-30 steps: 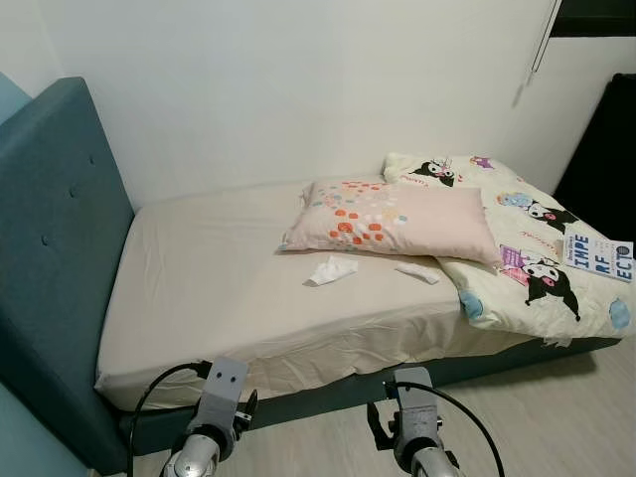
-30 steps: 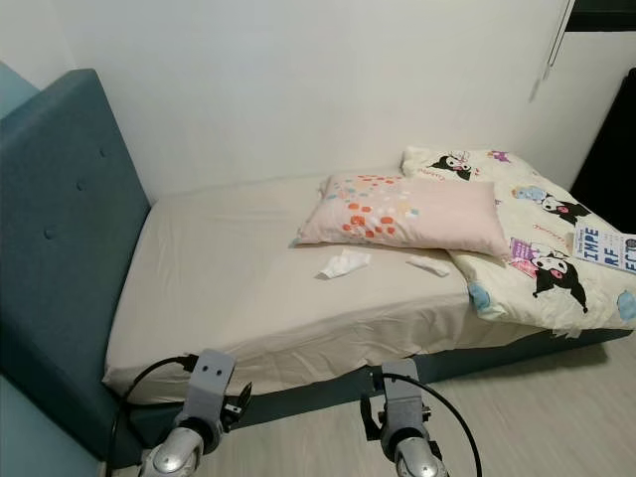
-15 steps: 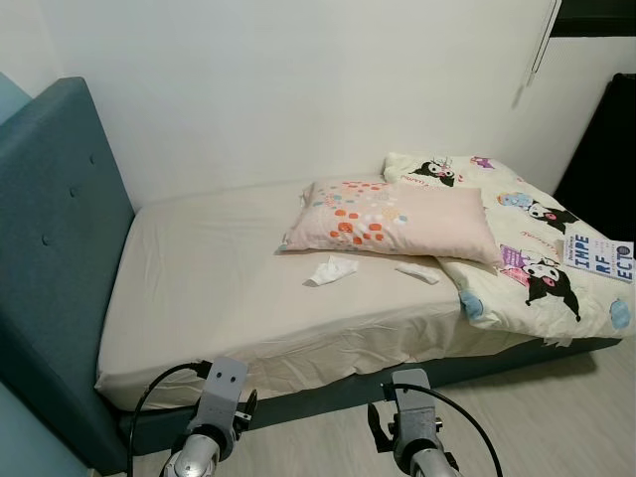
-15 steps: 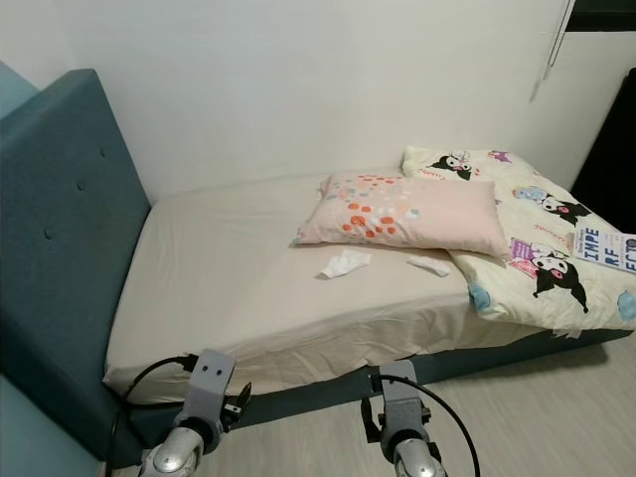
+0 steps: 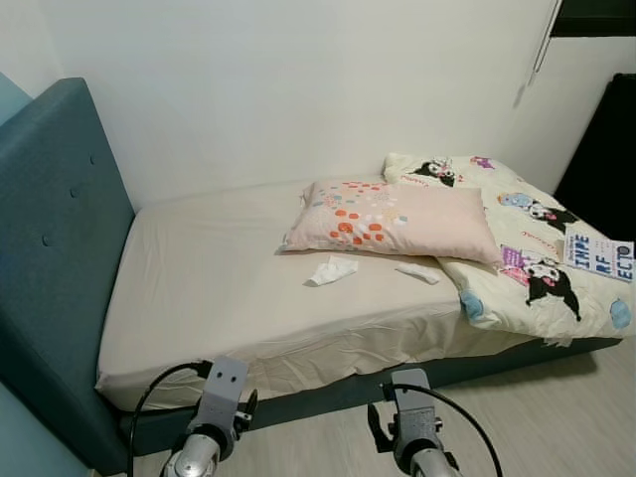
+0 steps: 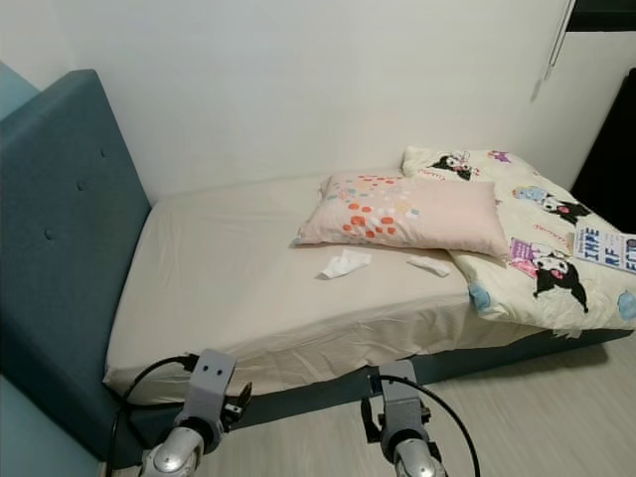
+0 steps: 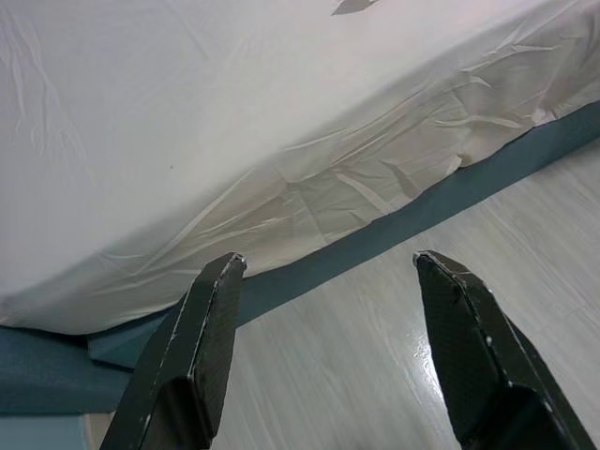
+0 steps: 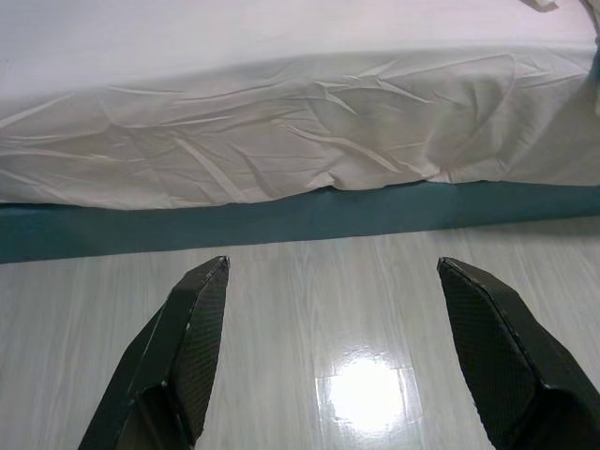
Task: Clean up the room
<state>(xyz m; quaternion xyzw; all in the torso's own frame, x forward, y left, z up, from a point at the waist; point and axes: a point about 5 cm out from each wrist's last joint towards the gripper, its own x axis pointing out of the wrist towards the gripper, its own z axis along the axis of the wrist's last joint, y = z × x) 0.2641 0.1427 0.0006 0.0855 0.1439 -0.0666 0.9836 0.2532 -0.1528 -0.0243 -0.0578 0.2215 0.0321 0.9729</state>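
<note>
I have both end effectors, left (image 7: pixel 323 361) and right (image 8: pixel 342 361), spread wide and empty above the floor beside the bed (image 5: pixel 199 298). The crumpled tissue (image 5: pixel 331 269) lies mid-mattress, just before the pillow (image 5: pixel 393 219); reaching there, I risk snagging the sheet

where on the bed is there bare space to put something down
The widest free patch is the beige fitted sheet between the teal upholstered headboard and the pink dotted pillow. It is crowded past the pillow: two crumpled white tissues lie before it, and a cartoon-print duvet carries a blue-and-white book.
</note>
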